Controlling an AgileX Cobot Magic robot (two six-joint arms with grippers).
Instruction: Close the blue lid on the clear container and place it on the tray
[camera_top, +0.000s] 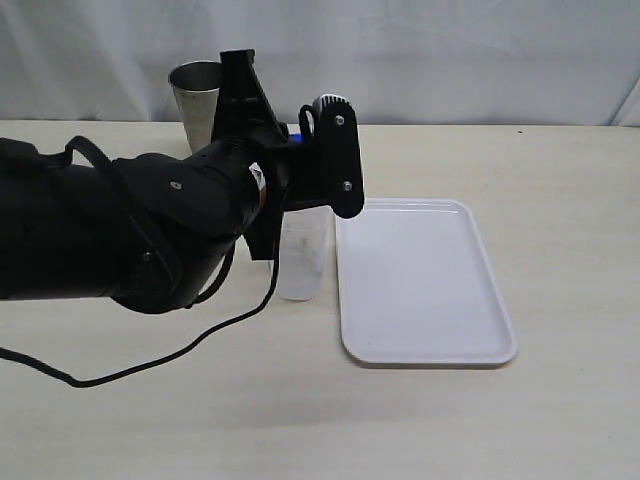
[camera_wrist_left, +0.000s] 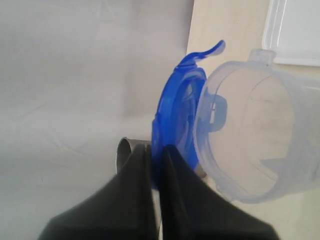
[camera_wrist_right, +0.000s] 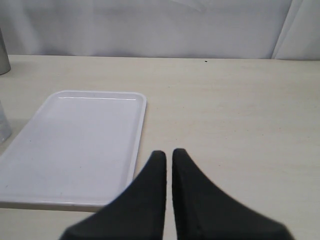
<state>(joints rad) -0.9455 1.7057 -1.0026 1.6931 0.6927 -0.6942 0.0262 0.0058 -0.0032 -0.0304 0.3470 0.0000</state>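
From the outside camera, a big black arm (camera_top: 150, 230) reaches in from the left over the pale table (camera_top: 500, 420). It hangs over the tall clear container of see-through plastic (camera_top: 303, 260). The container stands upright just beside the left edge of the flat white plastic tray (camera_top: 430, 290). Only a tiny bit of the roundish bright blue lid (camera_top: 294, 134) peeks out by the arm, above the container. A shiny grey steel cup (camera_top: 195, 95) stands behind the arm.

From the left wrist camera, the left gripper (camera_wrist_left: 155, 150) pinches the edge of the blue lid (camera_wrist_left: 172, 115). Its two black fingers (camera_wrist_left: 137, 175) are almost together, with only the thin lid edge between them. The lid stands on its edge, right against the open mouth of the clear container (camera_wrist_left: 260, 130). One blue flap sticks out from the lid. A bit of the steel cup (camera_wrist_left: 125, 152) shows behind the fingers. A corner of the tray (camera_wrist_left: 295, 30) lies past the container.

From the right wrist camera, the right gripper (camera_wrist_right: 168, 156) is squeezed tight with nothing in it. It hangs over the table (camera_wrist_right: 240, 110). The tray (camera_wrist_right: 75, 145) lies near it, and the gripper does not touch the tray.
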